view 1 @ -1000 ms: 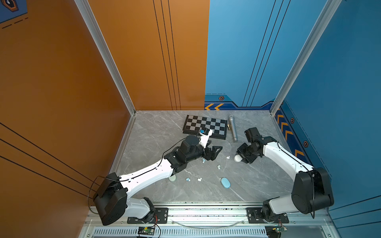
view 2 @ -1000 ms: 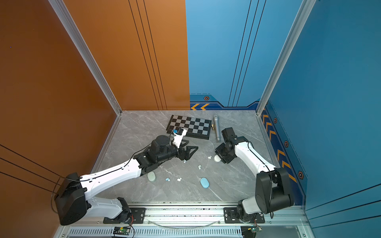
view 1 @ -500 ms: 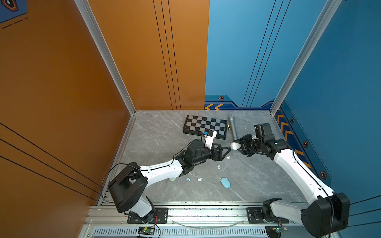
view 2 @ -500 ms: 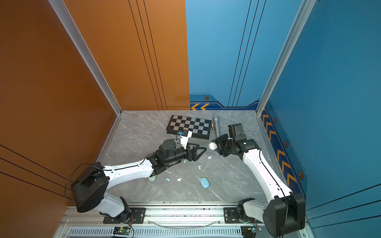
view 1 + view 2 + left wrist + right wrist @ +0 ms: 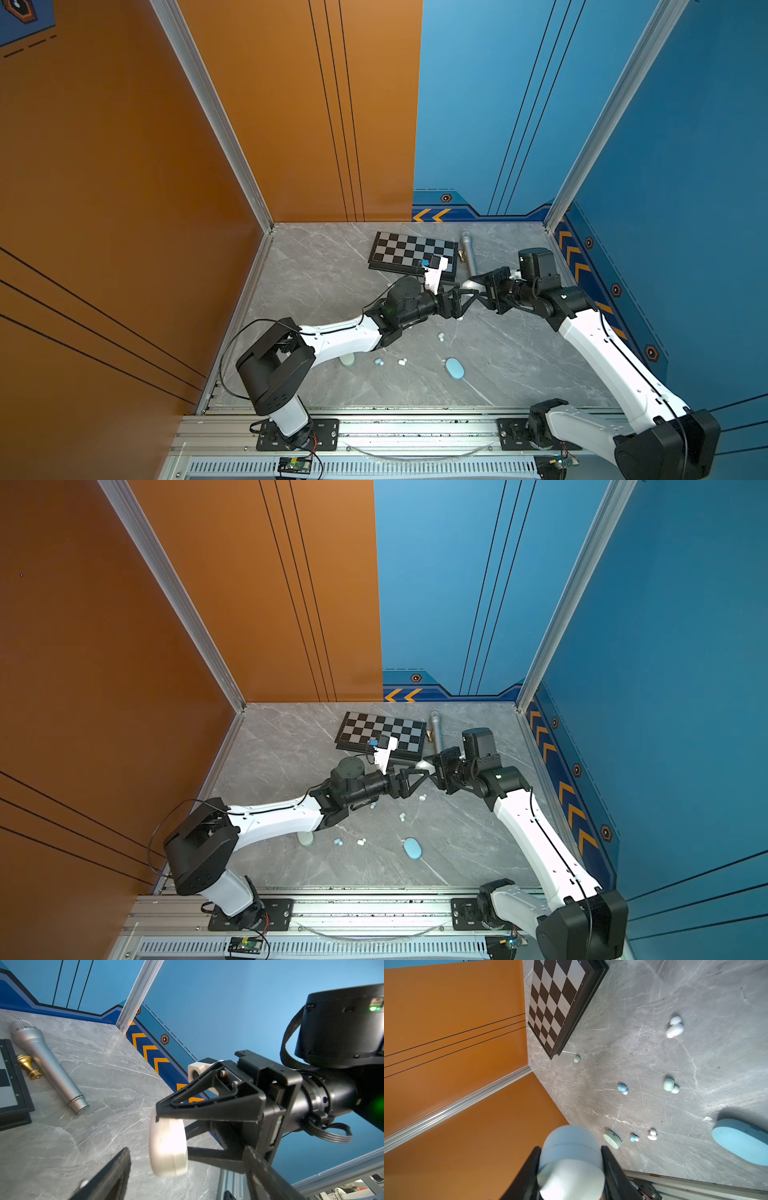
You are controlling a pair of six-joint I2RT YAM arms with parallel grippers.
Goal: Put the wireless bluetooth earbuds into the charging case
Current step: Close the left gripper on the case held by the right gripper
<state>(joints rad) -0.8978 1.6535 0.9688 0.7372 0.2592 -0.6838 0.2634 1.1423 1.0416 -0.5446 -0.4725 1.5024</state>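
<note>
My right gripper (image 5: pixel 570 1153) is shut on a white charging case (image 5: pixel 571 1167) and holds it sideways above the table; in both top views the case (image 5: pixel 467 284) sits at mid-table. My left gripper (image 5: pixel 187 1178) is open, one finger on either side of the case (image 5: pixel 168 1147), without touching it. Several wireless bluetooth earbuds lie loose on the marble: a white one (image 5: pixel 673 1027), a mint one (image 5: pixel 669 1084), a blue one (image 5: pixel 622 1087), a blue one (image 5: pixel 633 1138) and a white one (image 5: pixel 652 1135). A small mint one (image 5: pixel 576 1059) lies by the chessboard's corner.
A closed blue case (image 5: pixel 455 368) lies near the front and a mint case (image 5: pixel 347 359) sits beside the left arm. At the back are a chessboard (image 5: pixel 413 253), a silver microphone (image 5: pixel 468 253) and a gold chess piece (image 5: pixel 29 1067). Walls enclose three sides.
My right gripper has lifted the white case off the table and swung it toward the middle. My left arm has stretched out so its open fingers reach the case.
</note>
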